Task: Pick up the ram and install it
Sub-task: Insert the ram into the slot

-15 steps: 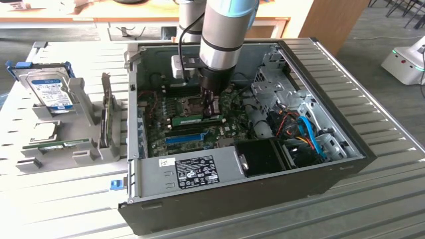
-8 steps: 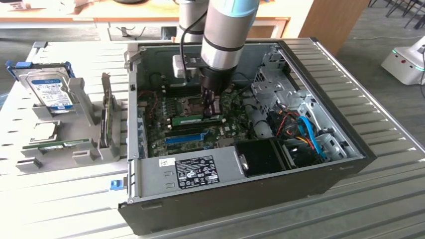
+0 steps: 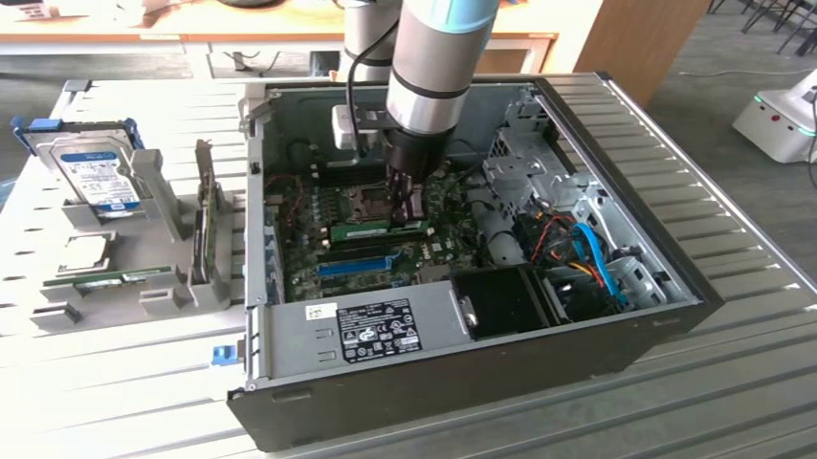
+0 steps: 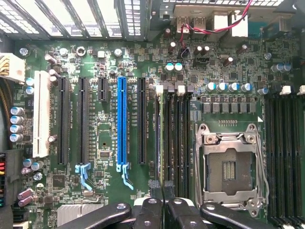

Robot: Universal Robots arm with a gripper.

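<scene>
Editor: Ram, where is it sitting?

Photographer: The ram (image 3: 373,229) is standing on edge on the motherboard (image 4: 107,119), near the middle of the open computer case (image 3: 447,382). It is sitting just beside the processor socket (image 4: 229,164) and apart from the blue slot (image 4: 122,124). The case is lying open side up on the slatted worktop (image 3: 715,382).

Editor: And the arm?

Photographer: The arm (image 3: 434,57) is reaching straight down into the case. The fingers (image 4: 153,191) are sitting closed together over the end of the ram nearer the exterior view's right. Whether they are pinching the stick, I cannot tell.

Editor: Anything lying outside the case?

Photographer: A grey holder (image 3: 160,191) is standing near the worktop's edge at the exterior view's left, carrying a hard drive (image 3: 99,172).
</scene>
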